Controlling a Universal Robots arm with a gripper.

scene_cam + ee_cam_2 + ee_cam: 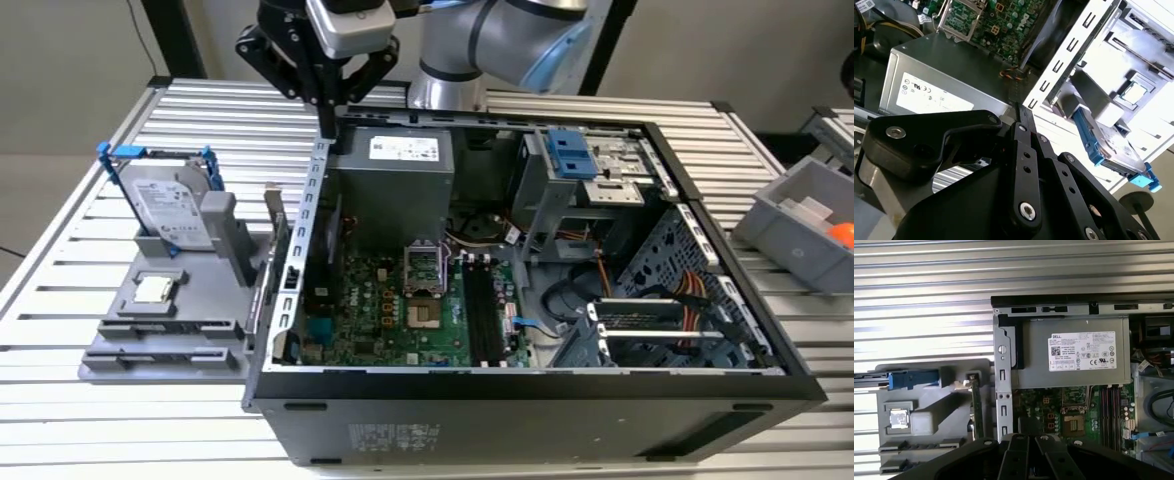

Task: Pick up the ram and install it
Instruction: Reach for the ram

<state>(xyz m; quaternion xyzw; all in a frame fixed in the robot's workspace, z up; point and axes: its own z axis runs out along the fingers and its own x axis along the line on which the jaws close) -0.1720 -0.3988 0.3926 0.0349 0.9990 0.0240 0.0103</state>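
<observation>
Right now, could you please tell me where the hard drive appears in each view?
Exterior view: hard drive stands upright in the grey holder, on the exterior view's left of the case.
First wrist view: hard drive seen edge-on, blue frame showing, beside the chip.
Second wrist view: hard drive lies outside the case wall, near the chip.
Shared landmark: the power supply with its white label.

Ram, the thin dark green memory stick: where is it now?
In the first wrist view, the ram stands on edge in the grey holder, beside the open computer case.
</observation>
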